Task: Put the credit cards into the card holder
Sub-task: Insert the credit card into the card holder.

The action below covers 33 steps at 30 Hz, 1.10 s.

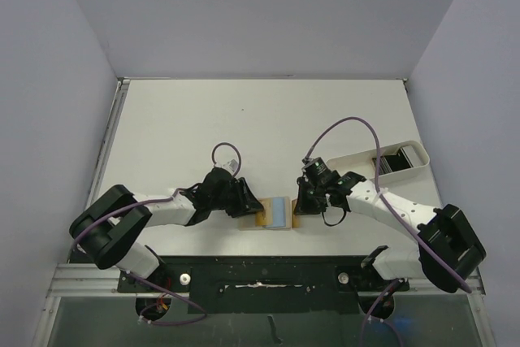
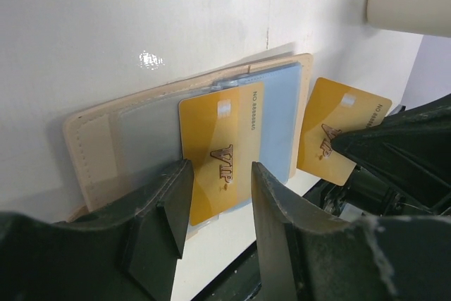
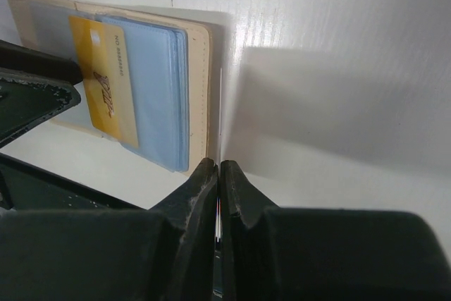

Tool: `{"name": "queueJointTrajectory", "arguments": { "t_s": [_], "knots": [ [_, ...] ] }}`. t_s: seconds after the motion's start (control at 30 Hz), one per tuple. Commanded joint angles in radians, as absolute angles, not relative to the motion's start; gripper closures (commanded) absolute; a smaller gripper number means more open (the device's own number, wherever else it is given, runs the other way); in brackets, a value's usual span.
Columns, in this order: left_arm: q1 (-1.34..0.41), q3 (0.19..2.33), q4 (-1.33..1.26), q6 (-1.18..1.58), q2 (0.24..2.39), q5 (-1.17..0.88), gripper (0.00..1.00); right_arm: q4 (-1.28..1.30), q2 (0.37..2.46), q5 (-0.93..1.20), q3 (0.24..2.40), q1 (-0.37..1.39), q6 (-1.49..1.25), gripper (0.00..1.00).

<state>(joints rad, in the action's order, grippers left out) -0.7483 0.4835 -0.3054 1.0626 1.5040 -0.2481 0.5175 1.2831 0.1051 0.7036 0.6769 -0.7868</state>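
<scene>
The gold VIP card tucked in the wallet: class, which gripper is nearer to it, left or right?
Left. The left gripper has its open jaws flanking the tucked VIP card at its protruding end. The right gripper, shut on a second gold card, sits just off the wallet on its right edge.

Left arm (image 1: 162, 209) jaws parted; right arm (image 1: 394, 209) jaws pinched shut.
</scene>
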Motion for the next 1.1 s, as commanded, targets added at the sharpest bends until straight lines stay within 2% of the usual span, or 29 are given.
{"name": "queueJointTrajectory", "arguments": {
  "t_s": [0.0,0.23,0.47,1.07],
  "knots": [
    [-0.767,0.505,-0.331,1.066,1.518,-0.252,0.62,0.497,1.285,0.095,0.740,0.688,-0.793,1.00],
    [-0.767,0.532,-0.245,1.058,1.445,-0.209,0.61,0.603,1.250,0.012,0.808,0.689,-0.772,1.00],
    [-0.767,0.536,-0.163,1.054,1.393,-0.140,0.58,0.586,1.239,0.032,0.829,0.688,-0.790,1.00],
    [-0.771,0.540,-0.270,1.100,1.514,-0.182,0.57,0.522,1.345,0.047,0.819,0.688,-0.765,1.00]
  ]
}}
